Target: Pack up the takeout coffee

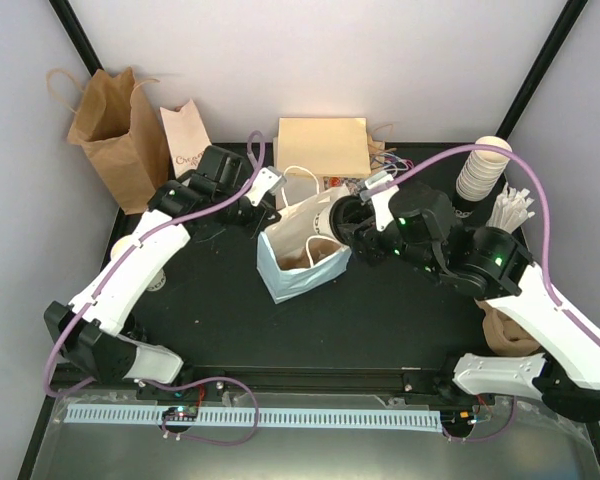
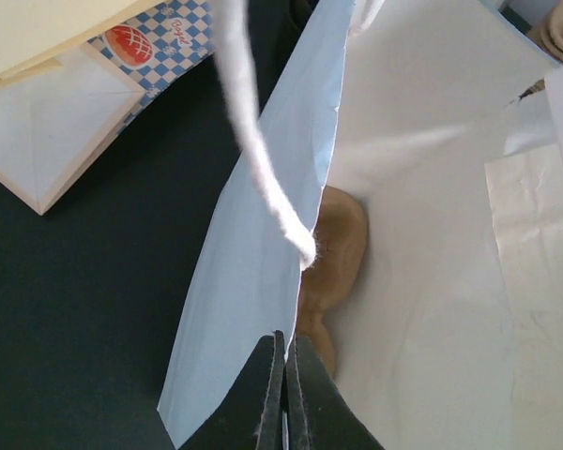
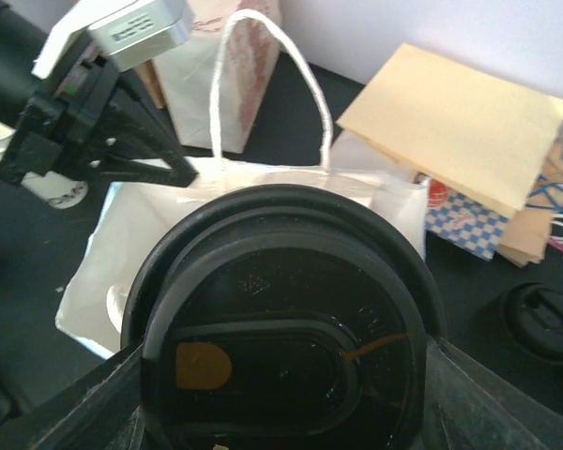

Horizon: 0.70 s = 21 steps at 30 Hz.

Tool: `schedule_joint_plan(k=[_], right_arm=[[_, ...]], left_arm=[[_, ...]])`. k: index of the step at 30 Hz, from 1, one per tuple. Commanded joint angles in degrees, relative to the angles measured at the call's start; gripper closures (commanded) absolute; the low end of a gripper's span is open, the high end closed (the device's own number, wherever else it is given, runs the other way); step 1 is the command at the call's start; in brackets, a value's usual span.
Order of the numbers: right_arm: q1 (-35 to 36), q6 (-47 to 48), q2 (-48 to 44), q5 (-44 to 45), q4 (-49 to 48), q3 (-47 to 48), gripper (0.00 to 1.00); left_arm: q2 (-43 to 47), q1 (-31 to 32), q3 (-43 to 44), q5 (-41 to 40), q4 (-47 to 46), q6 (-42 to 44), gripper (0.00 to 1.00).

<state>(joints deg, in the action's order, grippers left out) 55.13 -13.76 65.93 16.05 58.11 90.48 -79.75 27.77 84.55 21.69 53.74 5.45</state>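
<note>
The takeout coffee [image 1: 330, 221] sits in the middle of the overhead view, held over the right side of the open white paper bag [image 1: 288, 276]. It lies tilted on its side, with its cream body toward the bag and its black lid toward the arm. In the right wrist view the round lid [image 3: 281, 337] fills the lower centre of the frame, with the bag's mouth and looped white handle [image 3: 300, 66] just behind it.

The right gripper [image 1: 346, 224] clasps the cup with its jaws set fairly wide around it. One dark finger [image 3: 80, 408] shows at the lower left of the wrist frame and the other at the lower right, both against the lid's rim.

The left gripper [image 1: 267, 196] comes in from the upper left of the bag. Its jaws are pressed together on the bag's rim and hold that wall upright. In the left wrist view the closed fingers [image 2: 267, 398] rise from the bottom edge, touching the pale blue-white wall. A brown item [image 2: 336, 248] lies on the bag's floor.

Along the back edge of the black table [image 1: 380, 320] are a tall brown paper bag [image 1: 110, 130] at upper left, a small printed bag [image 1: 185, 135] beside it and a flat tan bag [image 1: 323, 146] at upper centre. A stack of cream cups [image 1: 483, 168] is at upper right. A loose black lid [image 3: 547, 319] lies at the right edge of the right wrist view.
</note>
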Motion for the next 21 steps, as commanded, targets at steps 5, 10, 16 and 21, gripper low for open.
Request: schedule_joint_plan(k=[5,10,16,21], right_arm=[[-0.29,2.12,-2.88,-14.4,-0.47,-3.52,0.48],[-0.29,2.33,-2.92,-19.04,0.13,-5.15,0.49],[-0.29,2.07,-3.09,-19.76,1.87,-6.09,0.49],[-0.29,1.72,-4.48,-17.67,1.52,-7.5,0.49]], left_arm=[[4.08,1.05,-3.07,2.22,-2.42,-1.93,0.99],[4.43,1.43,-3.83,0.95,-2.86,-2.05,0.98],[4.78,2.07,-3.46,-1.28,-2.81,-1.5,0.99],[6.0,4.04,-3.83,-3.84,-3.57,0.98,0.99]])
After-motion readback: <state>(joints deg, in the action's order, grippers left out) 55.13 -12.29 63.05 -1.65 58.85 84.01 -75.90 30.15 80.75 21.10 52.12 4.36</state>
